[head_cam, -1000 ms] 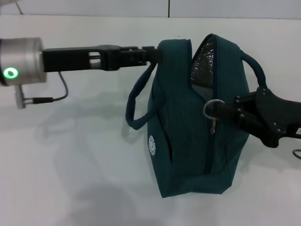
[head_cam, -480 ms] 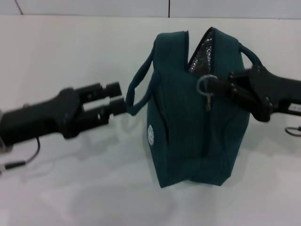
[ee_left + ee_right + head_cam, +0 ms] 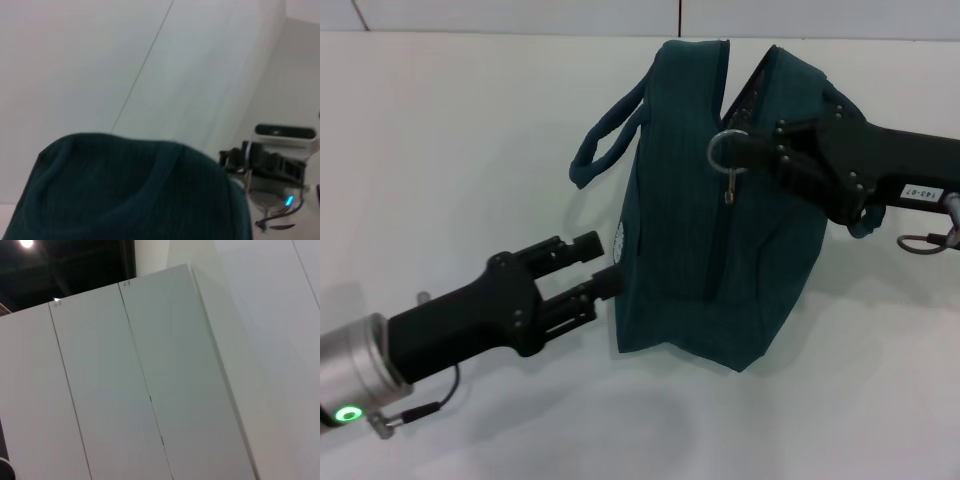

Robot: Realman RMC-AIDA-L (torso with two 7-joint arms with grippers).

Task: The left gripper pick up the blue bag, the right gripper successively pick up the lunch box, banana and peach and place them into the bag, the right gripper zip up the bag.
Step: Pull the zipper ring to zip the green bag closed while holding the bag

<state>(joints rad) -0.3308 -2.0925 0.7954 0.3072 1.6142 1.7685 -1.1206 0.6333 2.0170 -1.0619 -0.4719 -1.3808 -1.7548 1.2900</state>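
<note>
Reaching in from the lower left of the head view, the left gripper [image 3: 605, 265] points its two black fingers at the lower side of the blue bag [image 3: 720, 210], the fingers parted with a clear gap and clasping nothing, their tips right at the fabric. Behind them the silver wrist shows its green light ring [image 3: 347, 413]. The bag stands tilted on the white table [image 3: 460, 150], one rope-like handle [image 3: 605, 135] looping out from its upper left side, the top seam still parted near the far end. On the front, the metal ring pull [image 3: 723, 152] of the zipper sits at the tips of the right gripper [image 3: 752, 150], whose fingers are closed on it, its black arm stretching away to the right edge.
</note>
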